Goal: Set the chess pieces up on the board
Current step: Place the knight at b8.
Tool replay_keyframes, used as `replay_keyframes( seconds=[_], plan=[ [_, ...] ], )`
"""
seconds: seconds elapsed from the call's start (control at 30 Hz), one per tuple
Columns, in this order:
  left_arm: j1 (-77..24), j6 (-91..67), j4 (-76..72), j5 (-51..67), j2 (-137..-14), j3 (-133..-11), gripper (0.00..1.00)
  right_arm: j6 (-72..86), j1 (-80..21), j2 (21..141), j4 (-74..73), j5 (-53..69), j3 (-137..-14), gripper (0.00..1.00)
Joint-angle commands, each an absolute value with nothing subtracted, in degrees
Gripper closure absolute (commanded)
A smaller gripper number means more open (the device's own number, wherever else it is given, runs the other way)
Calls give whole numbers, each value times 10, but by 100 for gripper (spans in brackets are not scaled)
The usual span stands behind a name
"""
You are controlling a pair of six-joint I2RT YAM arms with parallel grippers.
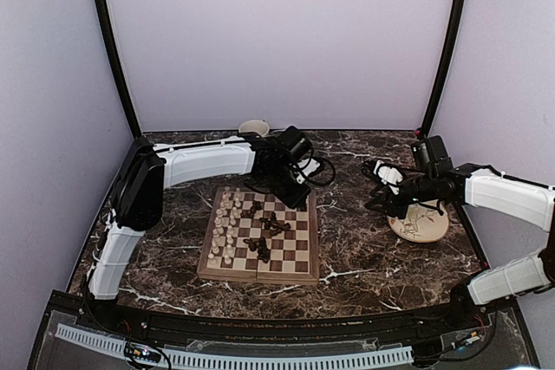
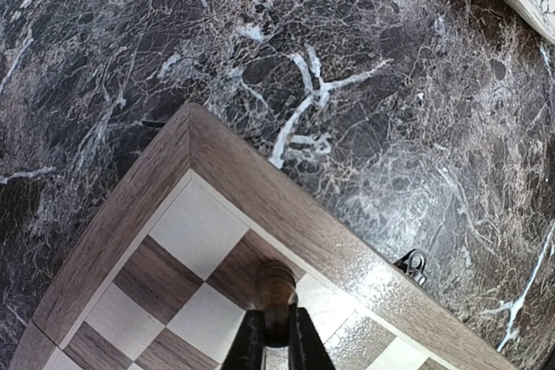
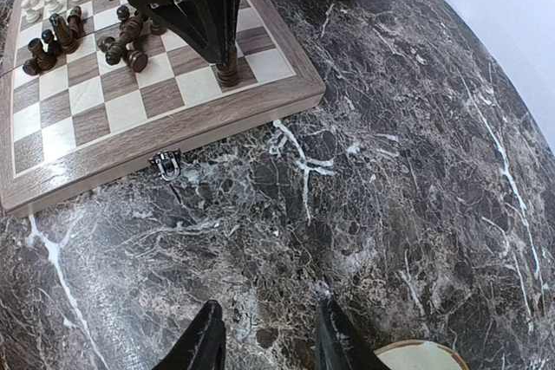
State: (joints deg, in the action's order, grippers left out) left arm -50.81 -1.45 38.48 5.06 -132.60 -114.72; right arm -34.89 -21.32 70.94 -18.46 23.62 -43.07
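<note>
The board (image 1: 260, 276) lies in the middle of the marble table. Cream-white pieces (image 1: 224, 227) stand in rows along its left side. Several dark pieces (image 1: 264, 231) lie jumbled in its middle. My left gripper (image 1: 295, 188) is shut on a dark piece (image 2: 276, 288), which stands upright on a dark square near the board's far right corner (image 2: 260, 188). The right wrist view shows that same piece (image 3: 228, 71) upright on the board under the left fingers. My right gripper (image 3: 264, 340) is open and empty over bare marble to the right of the board, next to the plate.
A round cream plate (image 1: 425, 223) lies at the right, and its rim shows in the right wrist view (image 3: 421, 357). A cup (image 1: 253, 127) stands at the back wall. A metal latch (image 3: 166, 162) sticks out of the board's right edge. Black cable loops behind the board.
</note>
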Motion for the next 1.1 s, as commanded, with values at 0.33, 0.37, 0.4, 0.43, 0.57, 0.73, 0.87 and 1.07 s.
replay_keyframes(
  seconds=[0.33, 0.37, 0.4, 0.43, 0.57, 0.73, 0.87, 1.07],
  plan=[
    [-513, -13, 397, 33, -1337, -1171, 74, -353, -211, 715, -178, 233, -440, 64],
    [-514, -12, 397, 32, -1338, -1171, 73, -352, -211, 716, -178, 233, -440, 64],
    [-514, -12, 397, 31, -1338, -1171, 72, -353, -211, 717, -178, 234, -440, 64],
    [-514, -12, 396, 30, -1339, -1171, 72, -353, -211, 716, -179, 234, -441, 64],
    [-514, -14, 393, 28, -1341, -1172, 71, -353, -211, 717, -179, 234, -440, 64],
    [-514, -22, 385, 25, -1343, -1172, 68, -354, -211, 719, -180, 234, -441, 63],
    [-514, -23, 383, 17, -1344, -1173, 68, -353, -211, 719, -180, 234, -440, 63],
    [-514, -23, 394, 8, -1344, -1175, 68, -354, -211, 720, -180, 232, -440, 63]
  ],
)
